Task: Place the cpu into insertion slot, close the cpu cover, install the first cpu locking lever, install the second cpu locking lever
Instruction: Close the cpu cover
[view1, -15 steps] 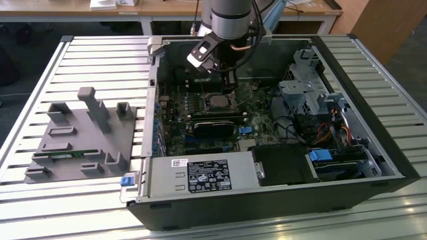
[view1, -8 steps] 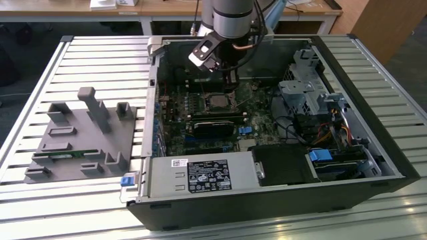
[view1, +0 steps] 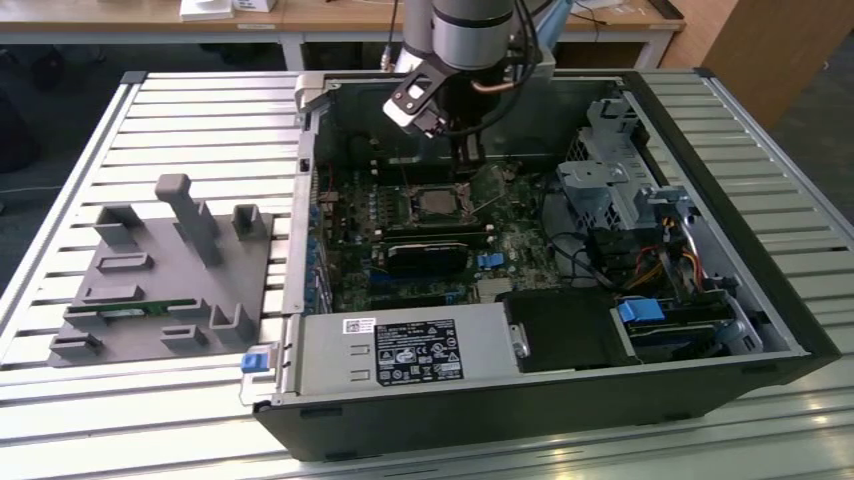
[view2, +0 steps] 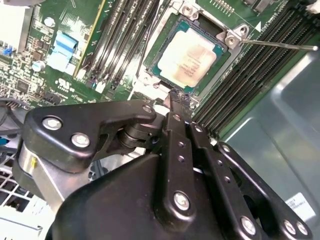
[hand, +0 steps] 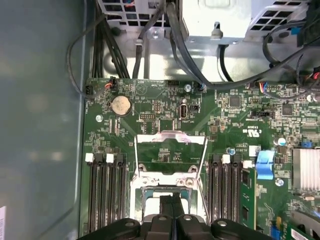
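The cpu (view2: 187, 55), a flat square chip with a dull silver top, lies in the insertion slot (view2: 156, 50) on the green board; in the exterior view the cpu (view1: 435, 203) sits mid-board inside the open computer case. The cpu cover (hand: 171, 135), a silvery frame with a square window, stands swung up off the slot. A thin metal locking lever (view2: 280, 46) sticks out free from one corner of the slot. My gripper (view2: 177, 100) is shut with nothing between its fingers, its tips just beside the slot's edge near the cover. The gripper (hand: 173, 207) (view1: 461, 150) hangs over the board.
Long black memory slots (view2: 120, 40) flank the socket on both sides. Black cables (hand: 150, 35) and a drive cage (view1: 614, 180) crowd the case's right side. A power supply (view1: 400, 350) fills the near corner. A grey parts fixture (view1: 160, 270) stands on the slatted table.
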